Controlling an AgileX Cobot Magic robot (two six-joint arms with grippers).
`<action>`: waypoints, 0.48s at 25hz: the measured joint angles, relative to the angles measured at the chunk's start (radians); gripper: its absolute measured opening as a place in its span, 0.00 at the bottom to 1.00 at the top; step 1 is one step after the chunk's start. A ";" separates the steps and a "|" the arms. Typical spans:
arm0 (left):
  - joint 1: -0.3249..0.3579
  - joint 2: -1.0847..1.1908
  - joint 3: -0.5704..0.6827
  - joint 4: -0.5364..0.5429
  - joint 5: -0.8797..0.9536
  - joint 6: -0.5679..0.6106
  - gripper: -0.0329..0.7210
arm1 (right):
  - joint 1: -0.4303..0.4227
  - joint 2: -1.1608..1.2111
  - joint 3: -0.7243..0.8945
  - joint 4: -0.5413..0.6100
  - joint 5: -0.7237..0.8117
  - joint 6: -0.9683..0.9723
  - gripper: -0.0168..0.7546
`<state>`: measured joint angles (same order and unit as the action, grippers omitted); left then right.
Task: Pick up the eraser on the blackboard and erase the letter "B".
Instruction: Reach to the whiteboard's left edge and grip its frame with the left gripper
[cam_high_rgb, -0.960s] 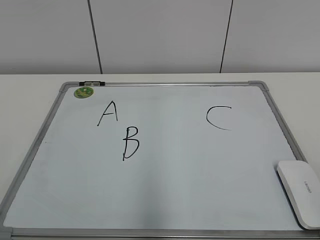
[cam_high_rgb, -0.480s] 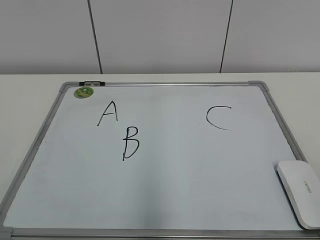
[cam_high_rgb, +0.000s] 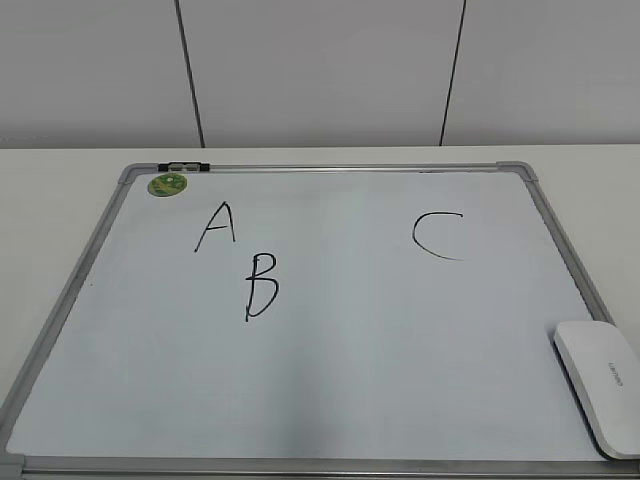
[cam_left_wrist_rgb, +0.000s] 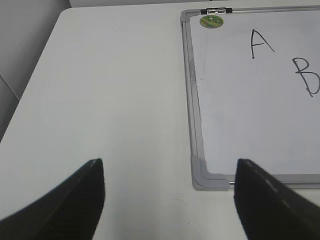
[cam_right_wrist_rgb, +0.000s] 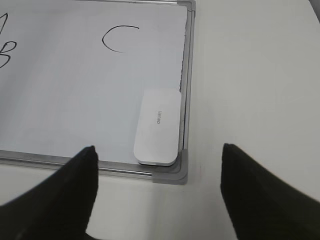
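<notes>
The blackboard (cam_high_rgb: 360, 350) is a white board with a silver frame, lying flat on the table. The letter "B" (cam_high_rgb: 261, 286) is drawn in black left of centre, below the "A" (cam_high_rgb: 216, 228); a "C" (cam_high_rgb: 438, 236) is at the right. The white eraser (cam_high_rgb: 600, 386) lies on the board's near right corner; it also shows in the right wrist view (cam_right_wrist_rgb: 158, 126). My right gripper (cam_right_wrist_rgb: 158, 192) is open and empty, just off the board's corner near the eraser. My left gripper (cam_left_wrist_rgb: 169, 197) is open and empty over the table by the board's near left corner (cam_left_wrist_rgb: 206, 177). Neither gripper shows in the exterior view.
A small round green sticker (cam_high_rgb: 167, 184) sits at the board's far left corner, next to a black clip (cam_high_rgb: 184, 167) on the frame. A white wall with dark vertical seams stands behind the table. White tabletop (cam_left_wrist_rgb: 110, 90) lies on both sides of the board.
</notes>
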<state>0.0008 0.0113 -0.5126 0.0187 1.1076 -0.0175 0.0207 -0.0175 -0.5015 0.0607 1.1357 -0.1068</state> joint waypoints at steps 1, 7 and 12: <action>0.000 0.000 0.000 0.004 0.000 0.000 0.83 | 0.000 0.000 0.000 0.000 0.000 0.000 0.78; 0.000 0.079 -0.058 0.001 -0.010 0.000 0.83 | 0.000 0.000 0.000 0.000 0.002 0.000 0.78; 0.000 0.284 -0.102 -0.038 -0.124 0.000 0.83 | 0.000 0.000 0.000 0.000 0.002 0.000 0.78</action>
<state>0.0008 0.2949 -0.6144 -0.0189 0.9834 -0.0175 0.0207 -0.0175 -0.5015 0.0607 1.1374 -0.1068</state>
